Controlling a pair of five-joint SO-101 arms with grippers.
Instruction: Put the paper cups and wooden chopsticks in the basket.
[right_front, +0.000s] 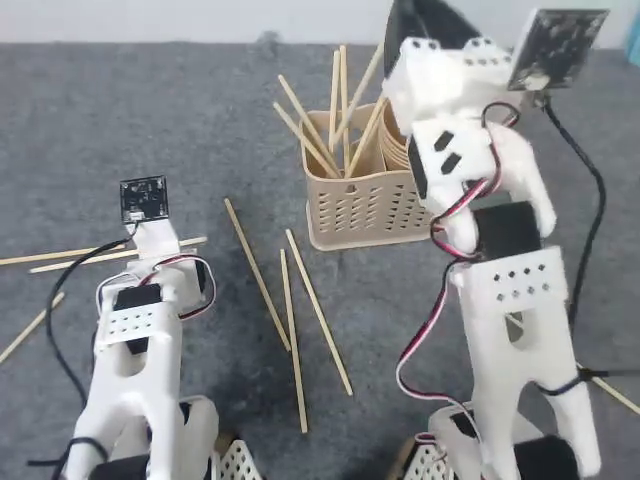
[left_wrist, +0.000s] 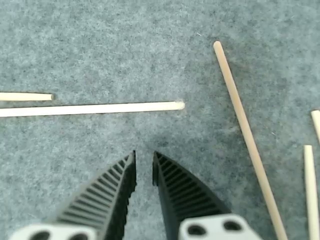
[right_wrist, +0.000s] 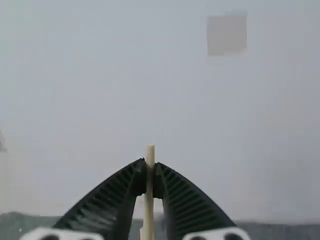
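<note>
A dark grey, felt-like mat (right_front: 120, 120) covers the table. The left wrist view shows its fuzzy, speckled nap (left_wrist: 100, 45) from close by. Behind the table's far edge runs a plain pale wall (right_front: 150, 18). The right wrist view faces a pale wall surface (right_wrist: 100, 75) that carries one small, flat grey square patch (right_wrist: 227, 34). A thin dark band (right_wrist: 15, 222) bordering that wall is probably the mat. At the far right corner of the high view, a small teal object (right_front: 633, 40) is cut off by the frame edge. At the near edge lie a white perforated plastic piece (right_front: 240, 462) and a second white perforated piece (right_front: 428, 462).
</note>
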